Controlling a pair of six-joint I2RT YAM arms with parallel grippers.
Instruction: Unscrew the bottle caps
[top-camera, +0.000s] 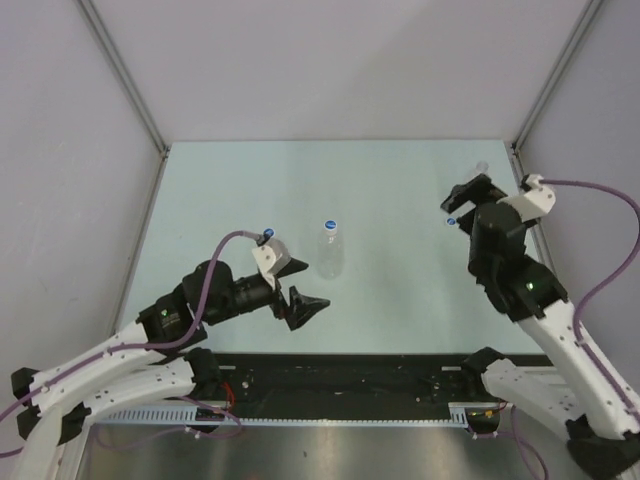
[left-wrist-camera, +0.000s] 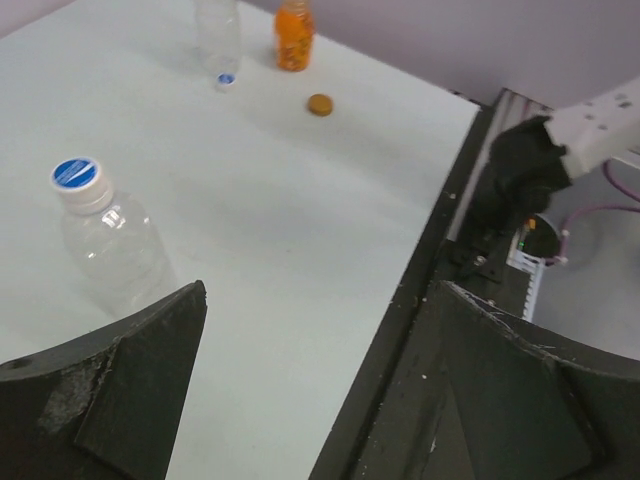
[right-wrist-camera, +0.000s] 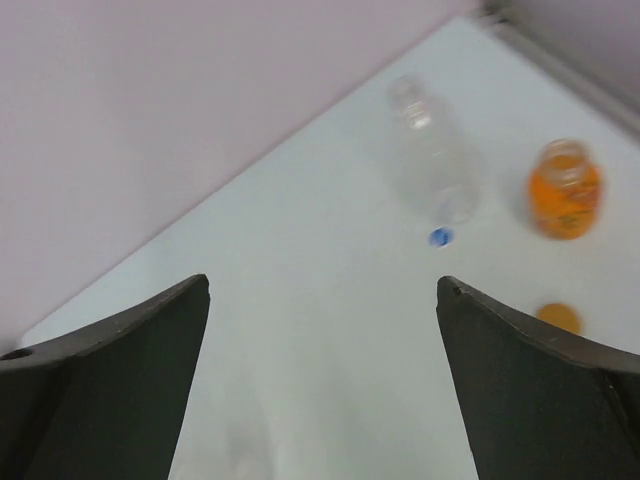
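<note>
Right wrist view: your right gripper (right-wrist-camera: 322, 290) stands wide, empty; a blue cap (right-wrist-camera: 440, 237) lies beside the uncapped clear bottle (right-wrist-camera: 432, 165) near the table's (right-wrist-camera: 330, 200) far right corner. Your left gripper (left-wrist-camera: 318, 300) gapes too.

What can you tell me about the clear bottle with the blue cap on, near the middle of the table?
The bottle is small, made of clear plastic, and looks empty. Its cap is on: a blue top with a white mark and a white side. It seems to stand upright on the pale table, near the middle. The open left gripper is just short of it. Nothing touches the bottle except the table.
</note>
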